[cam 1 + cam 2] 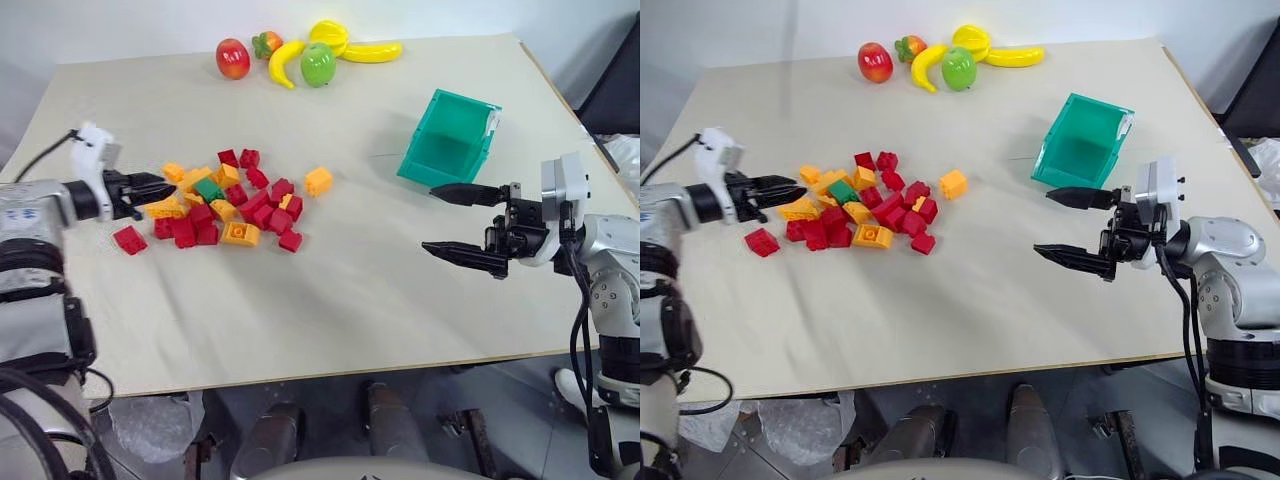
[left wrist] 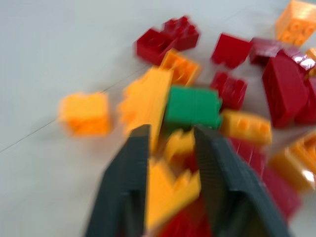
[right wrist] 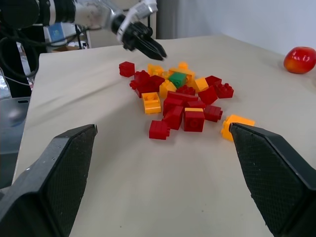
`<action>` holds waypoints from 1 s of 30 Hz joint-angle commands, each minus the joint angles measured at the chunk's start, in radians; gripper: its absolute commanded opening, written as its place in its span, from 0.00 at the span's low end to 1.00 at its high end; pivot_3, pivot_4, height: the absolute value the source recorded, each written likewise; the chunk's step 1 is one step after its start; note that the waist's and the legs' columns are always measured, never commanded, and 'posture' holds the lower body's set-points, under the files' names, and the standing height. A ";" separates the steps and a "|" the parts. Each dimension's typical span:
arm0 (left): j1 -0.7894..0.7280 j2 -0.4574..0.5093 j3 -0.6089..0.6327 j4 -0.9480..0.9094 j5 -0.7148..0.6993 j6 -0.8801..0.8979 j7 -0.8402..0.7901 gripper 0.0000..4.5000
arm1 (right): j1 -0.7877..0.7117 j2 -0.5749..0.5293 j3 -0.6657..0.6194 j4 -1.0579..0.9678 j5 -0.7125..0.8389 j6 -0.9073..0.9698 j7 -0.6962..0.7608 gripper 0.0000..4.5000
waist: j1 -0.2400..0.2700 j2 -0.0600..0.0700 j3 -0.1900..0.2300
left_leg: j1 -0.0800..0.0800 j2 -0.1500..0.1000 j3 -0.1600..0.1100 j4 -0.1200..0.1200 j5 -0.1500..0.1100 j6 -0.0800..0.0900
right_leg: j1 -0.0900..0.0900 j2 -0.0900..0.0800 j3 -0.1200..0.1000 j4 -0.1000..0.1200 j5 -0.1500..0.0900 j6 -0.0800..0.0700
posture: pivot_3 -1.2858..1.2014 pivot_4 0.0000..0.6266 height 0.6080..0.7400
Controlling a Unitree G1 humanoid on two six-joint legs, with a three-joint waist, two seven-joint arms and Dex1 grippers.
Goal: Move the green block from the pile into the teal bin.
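Beige cloth covers the table [image 1: 330, 300], where the green block [image 1: 209, 188] sits in the pile [image 1: 232, 205] of red and orange bricks, well apart from the empty teal bin [image 1: 450, 140] standing upright near toy fruit [image 1: 305, 55]. From the head, the left claw [image 1: 160, 185] at the pile's edge looks nearly closed, while its blurred wrist view shows the fingers [image 2: 128, 187] slightly parted with orange bricks beyond them, grip empty. Beside the bin, the right claw [image 1: 452, 222] hangs wide open and empty.
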 commanded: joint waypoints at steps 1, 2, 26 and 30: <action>0.103 0.072 0.057 -0.231 -0.072 0.149 -0.024 0.63 | -0.020 -0.015 -0.017 -0.001 0.009 -0.009 0.015 1.00 | 0.001 0.000 0.000 | 0.000 0.000 0.000 0.000 0.000 0.000 | 0.000 0.000 0.000 0.000 0.000 0.000 | 0.52 0.24 1.00; 0.146 0.086 0.077 -0.301 -0.090 0.189 -0.014 0.70 | -0.022 -0.015 -0.016 0.002 0.009 -0.008 0.018 1.00 | 0.001 0.000 0.000 | 0.000 0.000 0.000 0.000 0.000 0.000 | 0.000 0.000 0.000 0.000 0.000 0.000 | 0.52 0.24 1.00; 0.211 -0.021 -0.040 -0.616 -0.106 0.234 0.149 0.99 | -0.058 0.029 0.017 0.017 0.003 -0.013 0.015 1.00 | 0.033 0.000 0.000 | 0.002 0.001 0.000 0.001 0.000 -0.001 | 0.003 0.001 0.000 -0.001 0.002 -0.003 | 0.52 0.24 1.00; 0.018 -0.060 -0.170 -0.360 0.005 0.183 0.144 0.99 | -0.026 0.025 -0.003 -0.012 0.012 -0.009 -0.006 1.00 | 0.027 0.000 0.001 | 0.001 0.001 0.000 0.000 0.000 -0.001 | 0.002 0.001 -0.001 -0.002 0.002 -0.003 | 0.52 0.24 1.00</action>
